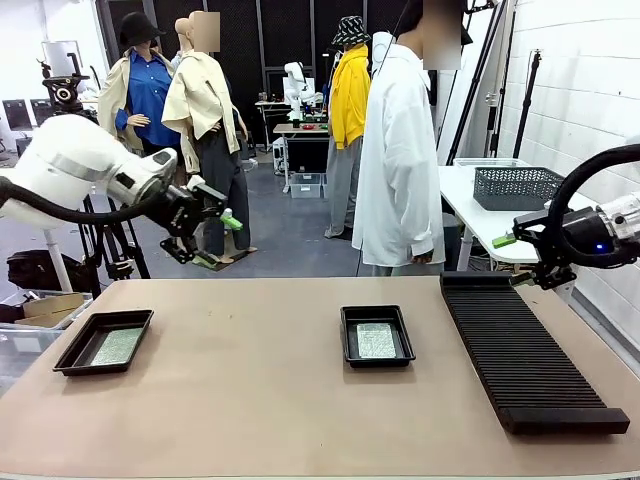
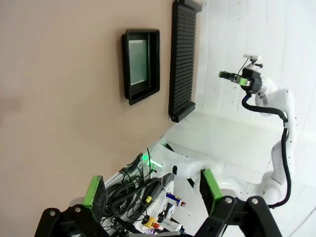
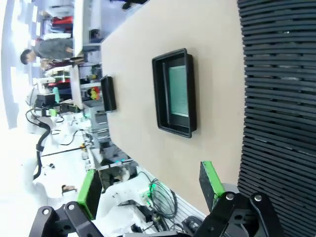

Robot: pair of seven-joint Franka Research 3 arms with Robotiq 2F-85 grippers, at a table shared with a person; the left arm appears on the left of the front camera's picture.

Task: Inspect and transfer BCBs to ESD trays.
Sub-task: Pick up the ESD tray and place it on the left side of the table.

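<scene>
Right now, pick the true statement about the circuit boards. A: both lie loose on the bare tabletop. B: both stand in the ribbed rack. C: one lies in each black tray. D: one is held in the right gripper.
C: in the front view a green board lies flat inside the left tray and another board inside the middle tray; both grippers are open and off the table.

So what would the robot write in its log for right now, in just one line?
left end effector: open, raised, holding nothing | right end effector: open, above rack | trays: one green board each | person: at far side
</scene>
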